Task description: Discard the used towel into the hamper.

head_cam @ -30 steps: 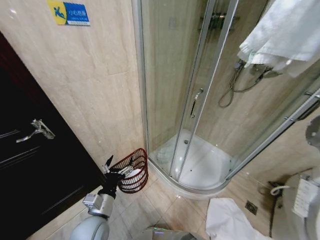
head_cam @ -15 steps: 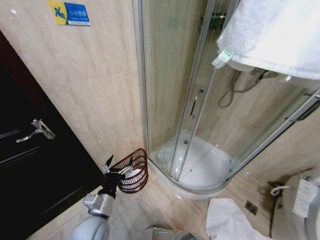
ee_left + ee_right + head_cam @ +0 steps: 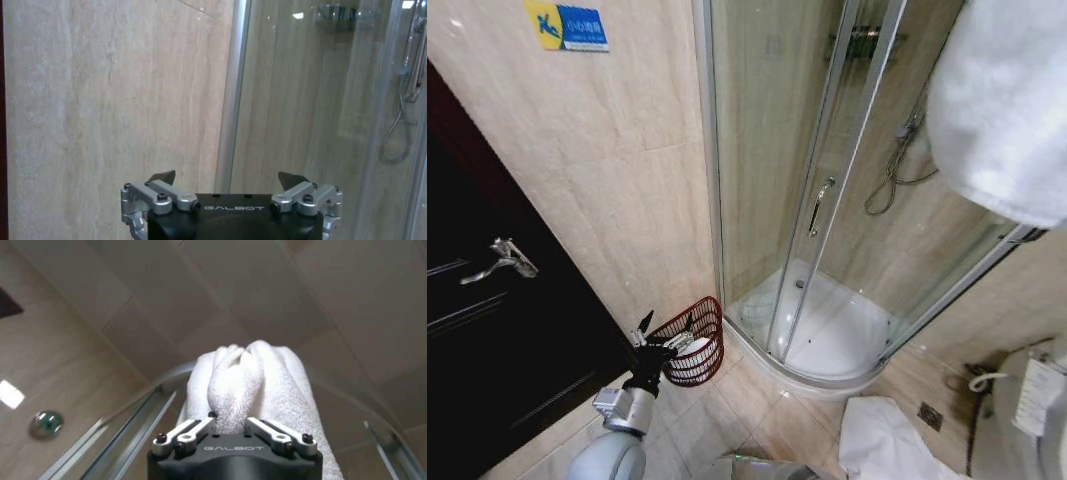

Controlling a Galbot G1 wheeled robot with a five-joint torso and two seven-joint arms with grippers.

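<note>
Towel [image 3: 243, 385] sits pinched between my right gripper [image 3: 230, 424] fingers, raised high, well apart from the hamper [image 3: 692, 340] down on the floor by the shower corner. I judge the bulky cloth could drape over the rim or miss if released off-centre. My left gripper [image 3: 227, 179] is held level, spread, empty, well above the hamper. Head view gives the hamper; right wrist view gives the grip.

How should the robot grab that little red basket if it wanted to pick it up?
Probably by the rim. The hamper stands upright on the floor, open at the top and wider there, with thin slatted sides. Coming down from above on the rim's near side looks easiest, since the left gripper is held open and level well above it and the wall stands behind.
</note>
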